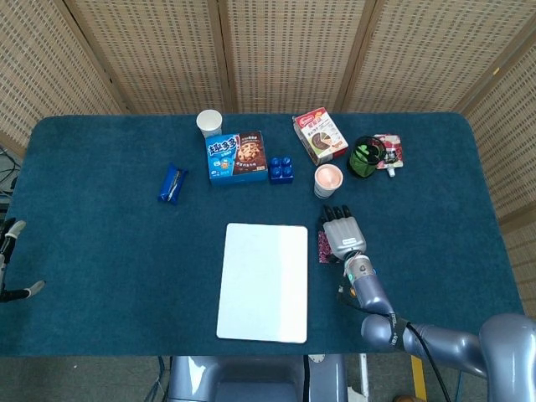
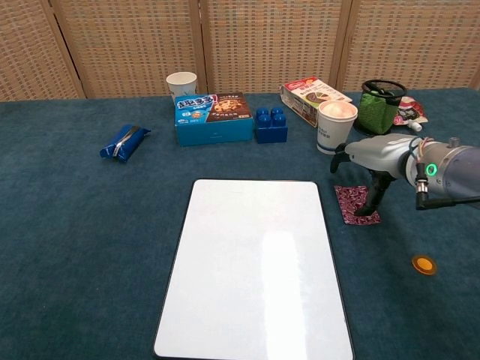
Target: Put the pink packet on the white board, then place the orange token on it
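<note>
The pink packet point(image 2: 349, 201) lies flat on the blue cloth just right of the white board point(image 2: 255, 262). My right hand point(image 2: 373, 159) hovers over it, fingers apart and pointing down, and one fingertip point(image 2: 367, 208) touches the packet's right part. From the head view, the right hand point(image 1: 343, 235) covers most of the packet point(image 1: 322, 249), next to the board point(image 1: 264, 280). The orange token point(image 2: 424, 264) lies on the cloth nearer the front right; in the head view my forearm hides it. Only fingertips of my left hand point(image 1: 10, 260) show at the far left edge, spread apart with nothing between them.
Just behind the right hand stands a paper cup point(image 2: 335, 126). Along the back are a blue brick point(image 2: 271, 124), a cookie box point(image 2: 214, 117), a white cup point(image 2: 181, 84), a snack box point(image 2: 313, 97), a green holder point(image 2: 377, 107) and a blue pouch point(image 2: 124, 142).
</note>
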`<state>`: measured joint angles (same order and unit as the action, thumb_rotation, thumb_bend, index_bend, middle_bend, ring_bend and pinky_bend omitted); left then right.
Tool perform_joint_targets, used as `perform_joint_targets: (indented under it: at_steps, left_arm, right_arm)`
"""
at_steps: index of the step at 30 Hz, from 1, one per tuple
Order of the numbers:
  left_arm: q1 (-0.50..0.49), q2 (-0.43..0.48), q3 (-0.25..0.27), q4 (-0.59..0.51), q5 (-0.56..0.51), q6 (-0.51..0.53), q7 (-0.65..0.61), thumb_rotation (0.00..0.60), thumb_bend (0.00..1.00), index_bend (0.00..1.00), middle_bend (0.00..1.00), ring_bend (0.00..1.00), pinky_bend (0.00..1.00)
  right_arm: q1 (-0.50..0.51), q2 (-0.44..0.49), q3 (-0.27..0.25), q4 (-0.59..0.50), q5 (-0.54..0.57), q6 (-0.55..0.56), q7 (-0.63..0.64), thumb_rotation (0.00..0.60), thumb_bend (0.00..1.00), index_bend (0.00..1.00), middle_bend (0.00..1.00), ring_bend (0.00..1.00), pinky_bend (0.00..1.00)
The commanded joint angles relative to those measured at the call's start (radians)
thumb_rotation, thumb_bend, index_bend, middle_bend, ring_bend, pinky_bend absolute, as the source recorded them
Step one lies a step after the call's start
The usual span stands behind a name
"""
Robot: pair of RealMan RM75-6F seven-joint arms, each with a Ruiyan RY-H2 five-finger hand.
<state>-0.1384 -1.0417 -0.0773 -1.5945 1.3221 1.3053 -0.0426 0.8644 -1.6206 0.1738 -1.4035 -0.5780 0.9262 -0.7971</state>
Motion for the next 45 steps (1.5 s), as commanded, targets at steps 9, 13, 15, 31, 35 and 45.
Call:
perform_joint_targets:
  at_steps: [9, 13, 15, 31, 35, 45]
  left_arm:
    - [-0.005, -0.003, 0.003, -0.002, -0.005, -0.010, 0.015, 0.600, 0.00, 0.00, 0.00, 0.00, 0.00]
    - [-0.006, -0.005, 0.005, -0.006, -0.004, -0.009, 0.023, 0.600, 0.00, 0.00, 0.00, 0.00, 0.00]
    - [-0.006, -0.005, 0.006, -0.008, -0.003, -0.009, 0.026, 0.600, 0.00, 0.00, 0.00, 0.00, 0.00]
    - [-0.007, -0.003, 0.005, -0.008, -0.004, -0.007, 0.021, 0.600, 0.00, 0.00, 0.00, 0.00, 0.00]
    - [-0.007, -0.003, 0.006, -0.007, -0.003, -0.006, 0.021, 0.600, 0.00, 0.00, 0.00, 0.00, 0.00]
    - [-0.007, -0.005, 0.007, -0.008, -0.004, -0.006, 0.026, 0.600, 0.00, 0.00, 0.00, 0.00, 0.00]
  right_arm:
    - [-0.023, 0.072, -0.024, -0.109, -0.028, 0.042, 0.023, 0.600, 0.26, 0.18, 0.00, 0.00, 0.00]
    - [-0.034, 0.084, -0.040, -0.131, -0.034, 0.052, 0.029, 0.600, 0.26, 0.18, 0.00, 0.00, 0.00]
    - [-0.038, 0.086, -0.050, -0.135, -0.037, 0.055, 0.031, 0.600, 0.26, 0.18, 0.00, 0.00, 0.00]
    - [-0.036, 0.027, -0.071, -0.059, -0.053, 0.046, 0.054, 0.600, 0.26, 0.18, 0.00, 0.00, 0.00]
    - [-0.034, 0.019, -0.072, -0.042, -0.054, 0.044, 0.056, 0.600, 0.26, 0.18, 0.00, 0.00, 0.00]
    - [-0.030, 0.014, -0.077, -0.023, -0.035, 0.031, 0.049, 0.600, 0.26, 0.19, 0.00, 0.00, 0.00]
